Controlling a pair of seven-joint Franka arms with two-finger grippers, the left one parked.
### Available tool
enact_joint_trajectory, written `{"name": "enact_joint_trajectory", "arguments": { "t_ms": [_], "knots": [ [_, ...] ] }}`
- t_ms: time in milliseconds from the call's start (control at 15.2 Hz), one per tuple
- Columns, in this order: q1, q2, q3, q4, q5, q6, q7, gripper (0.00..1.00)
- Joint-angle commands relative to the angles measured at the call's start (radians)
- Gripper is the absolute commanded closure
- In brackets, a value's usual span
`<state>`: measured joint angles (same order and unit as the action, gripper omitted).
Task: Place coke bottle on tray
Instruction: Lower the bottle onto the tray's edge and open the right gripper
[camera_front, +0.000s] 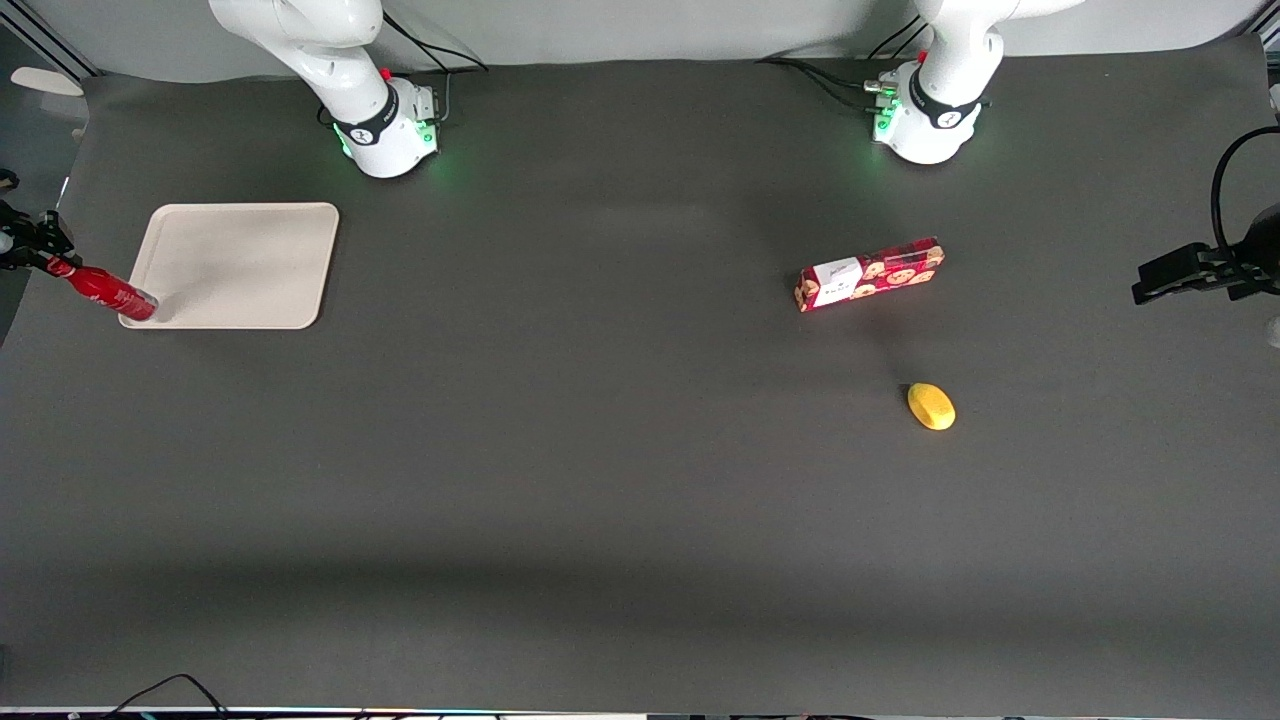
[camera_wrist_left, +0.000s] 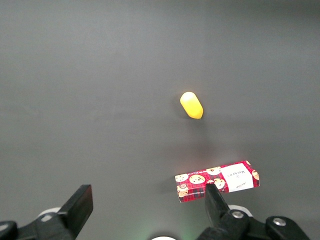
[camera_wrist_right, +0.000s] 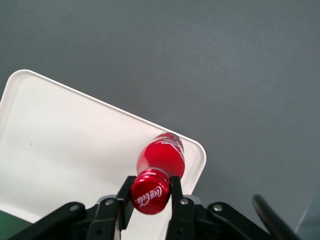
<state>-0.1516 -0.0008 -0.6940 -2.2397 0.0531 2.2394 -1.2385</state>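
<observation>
My right gripper (camera_front: 52, 262) is at the working arm's end of the table, shut on the neck of the coke bottle (camera_front: 108, 291). The red bottle hangs tilted, its base over the corner of the beige tray (camera_front: 240, 260) nearest the front camera. In the right wrist view the gripper (camera_wrist_right: 150, 192) clamps the bottle (camera_wrist_right: 160, 160) just under its red cap, above the tray's corner (camera_wrist_right: 65, 145). I cannot tell whether the bottle's base touches the tray.
A long red cookie box (camera_front: 870, 273) and a yellow lemon-like object (camera_front: 931, 406) lie toward the parked arm's end of the table. Both show in the left wrist view too, the box (camera_wrist_left: 217, 180) and the yellow object (camera_wrist_left: 191, 105).
</observation>
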Motion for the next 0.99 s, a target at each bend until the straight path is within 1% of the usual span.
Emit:
{"name": "enact_joint_trajectory", "arguments": {
  "t_ms": [0, 593, 922],
  "knots": [
    [-0.009, 0.045, -0.005, 0.006, 0.086, 0.022, -0.090, 1.00],
    [-0.026, 0.045, -0.044, 0.006, 0.088, 0.022, -0.130, 1.00],
    [-0.028, 0.051, -0.047, -0.003, 0.091, 0.023, -0.130, 1.00]
  ]
}}
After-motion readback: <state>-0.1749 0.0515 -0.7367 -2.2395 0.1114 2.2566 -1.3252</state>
